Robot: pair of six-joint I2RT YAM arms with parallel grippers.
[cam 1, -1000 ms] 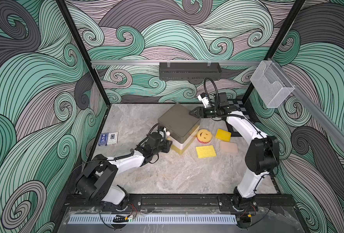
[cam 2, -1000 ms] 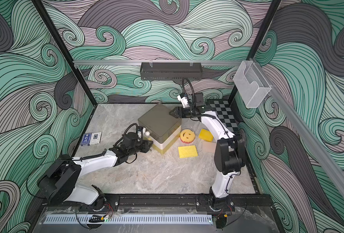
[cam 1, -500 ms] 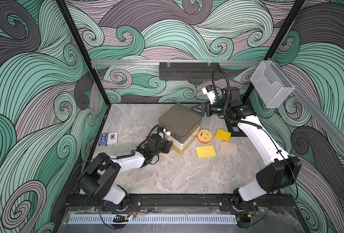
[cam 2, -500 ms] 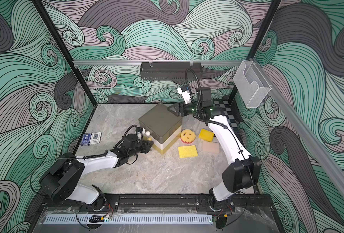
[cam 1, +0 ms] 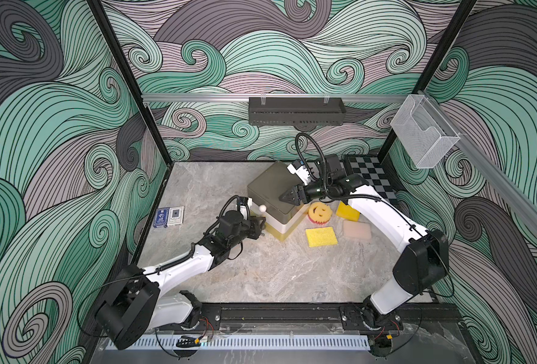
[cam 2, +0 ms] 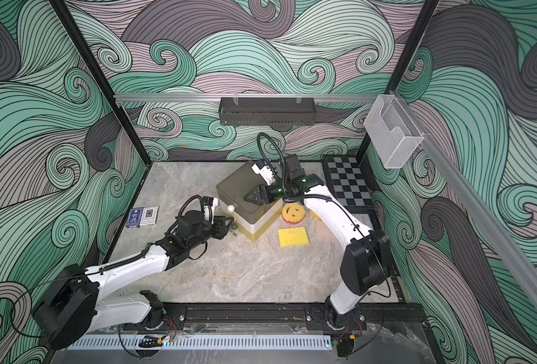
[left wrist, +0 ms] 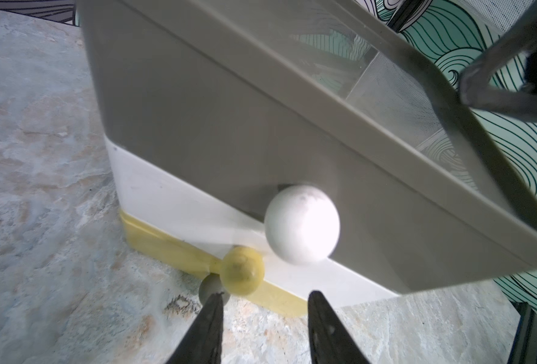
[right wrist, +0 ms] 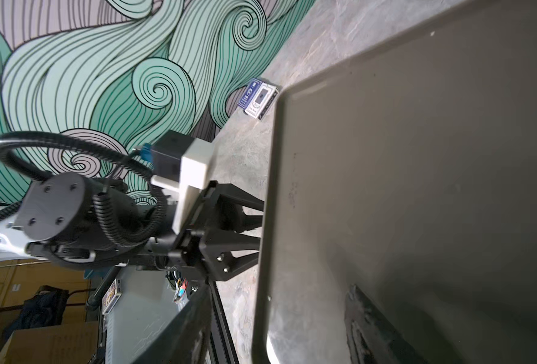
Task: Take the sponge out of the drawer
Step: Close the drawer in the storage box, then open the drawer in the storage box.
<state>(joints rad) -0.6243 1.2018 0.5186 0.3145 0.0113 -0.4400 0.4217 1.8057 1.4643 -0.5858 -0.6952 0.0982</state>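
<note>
A stacked drawer unit [cam 1: 271,192] [cam 2: 238,186] with a grey, a white and a yellow tier stands mid-table, and its fronts look shut. The sponge is in view. My left gripper [cam 1: 262,227] [left wrist: 265,299] is open low at the knob side. One of its fingertips [left wrist: 215,299] is beside the grey knob [left wrist: 208,285], below the yellow knob [left wrist: 243,274] and the white knob [left wrist: 301,225]. Nothing lies between its fingers. My right gripper [cam 1: 282,198] [right wrist: 276,293] hovers open just over the unit's grey top [right wrist: 418,157].
Right of the unit lie a yellow smiley scrubber [cam 1: 320,212], a flat yellow foam pad [cam 1: 321,236], a beige pad [cam 1: 357,230] and a yellow wedge [cam 1: 347,211]. Two card boxes [cam 1: 169,216] lie at the left. A chessboard [cam 1: 371,176] is at the back right.
My right arm lifted away from the unit's back right corner, then came down over its top, nearer the front. The left gripper has barely moved.
</note>
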